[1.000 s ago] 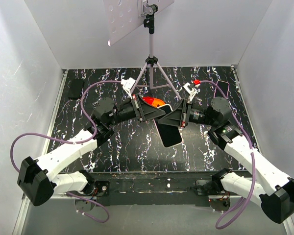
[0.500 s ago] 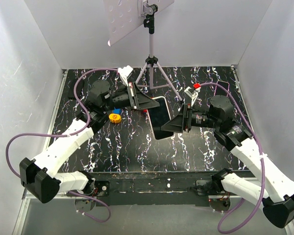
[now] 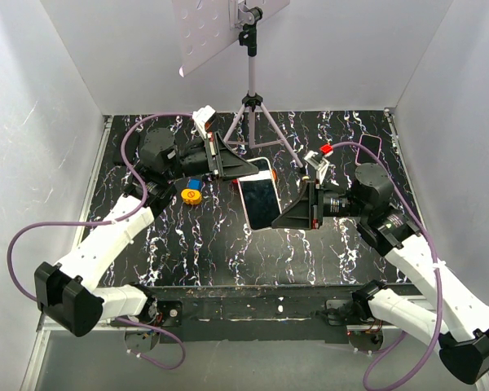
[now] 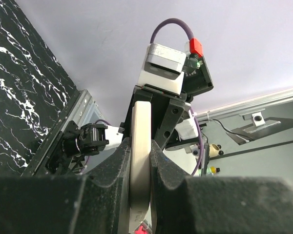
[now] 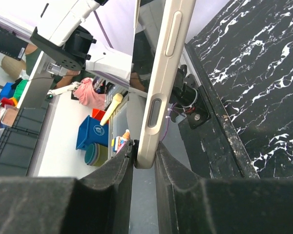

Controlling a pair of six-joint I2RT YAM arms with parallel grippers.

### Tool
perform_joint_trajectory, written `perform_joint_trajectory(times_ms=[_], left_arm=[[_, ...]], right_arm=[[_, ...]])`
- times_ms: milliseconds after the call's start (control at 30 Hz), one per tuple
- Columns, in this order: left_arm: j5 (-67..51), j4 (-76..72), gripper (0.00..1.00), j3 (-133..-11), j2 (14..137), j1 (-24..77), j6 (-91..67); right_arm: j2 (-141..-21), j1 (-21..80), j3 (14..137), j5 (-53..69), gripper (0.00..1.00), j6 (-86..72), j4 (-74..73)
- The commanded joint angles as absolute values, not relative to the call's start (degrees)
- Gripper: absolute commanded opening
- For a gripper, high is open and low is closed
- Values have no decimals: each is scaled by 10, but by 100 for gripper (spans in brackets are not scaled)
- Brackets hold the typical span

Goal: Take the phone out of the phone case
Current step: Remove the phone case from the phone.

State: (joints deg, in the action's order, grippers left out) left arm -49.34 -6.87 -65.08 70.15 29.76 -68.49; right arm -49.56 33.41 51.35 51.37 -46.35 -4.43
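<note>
The dark-screened phone (image 3: 259, 204) sits in a pale cream phone case (image 5: 158, 92) with raised side buttons, the cream rim framing the screen all round. The pair hangs tilted above the black, white-veined table (image 3: 220, 244), just in front of the feet of the grey tripod (image 3: 251, 106). The left gripper (image 4: 139, 156), reaching in from the tripod's left, is pressed together on one cream edge. The right gripper (image 5: 145, 153), coming from the tripod's front right, is clamped on the opposite edge, one finger on each face. Whether either pinch bears on the phone itself or only on the case I cannot tell. A small orange patch (image 3: 273, 174) shows at the case's corner nearest the tripod; what it is cannot be made out.

Counted: two phones, the second a pink-rimmed one (image 3: 369, 147) lying flat on the table to the tripod's right; one cream case; one round yellow piece (image 3: 191, 196) and one small blue piece (image 3: 194, 183), both on the table to the tripod's front left; one tripod, carrying a white perforated panel (image 3: 204, 28)
</note>
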Motion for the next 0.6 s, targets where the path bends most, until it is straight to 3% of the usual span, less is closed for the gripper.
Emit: perform_joint_trajectory(times_ms=[0, 133, 300, 567], left_arm=[[-519, -119, 0, -655, 697, 294, -733], [-528, -138, 0, -650, 705, 294, -757], [-543, -131, 0, -642, 734, 294, -796], [-550, -245, 0, -567, 752, 294, -903]], right_arm=[[-499, 332, 497, 553, 25, -478, 43], [-491, 338, 494, 571, 1, -462, 63], [-473, 396, 531, 524, 1, -361, 10], [-475, 475, 581, 399, 1, -224, 0]])
